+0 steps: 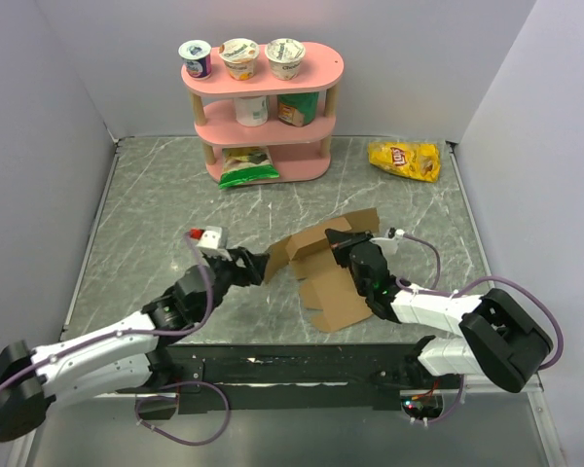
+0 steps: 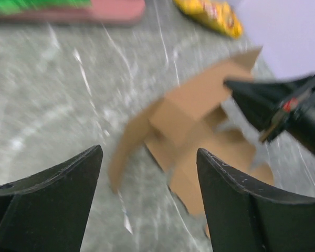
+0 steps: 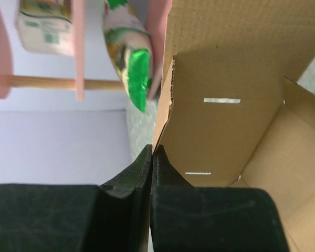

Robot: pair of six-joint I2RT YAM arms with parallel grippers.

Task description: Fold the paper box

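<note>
Right gripper [image 3: 151,155] first, since its camera is practically on top of it: the fingers are squeezed together and they seem to have the thin edge of a raised flap of the paper box [image 3: 226,79] pinched between the tips. That flap stands up with two little slots cut in it, and more brown panels fold away to the right

Over on the other side, the left gripper [image 2: 149,152] is spread wide with nothing in it, pointing at the box from just short of its left flap. Its view is pretty blurry tbh

From the top camera the box [image 1: 336,306] sits mid-table, a bit right of centre, half folded: some flaps up, the near panel flat on the grey marble-look table [image 1: 156,214]. Both grippers meet it from either side

Further back there's a pink shelf [image 1: 331,68] with three tiers. Top tier has three yogurt cups [image 1: 238,56] in a row, the middle one holds a white cup [image 1: 252,109] and a green tub [image 1: 298,107], and the bottom has a green bag [image 1: 248,167] poking out the front. A yellow chip bag [image 1: 404,159] lies on the table off to the shelf's right, well apart from the box
</note>
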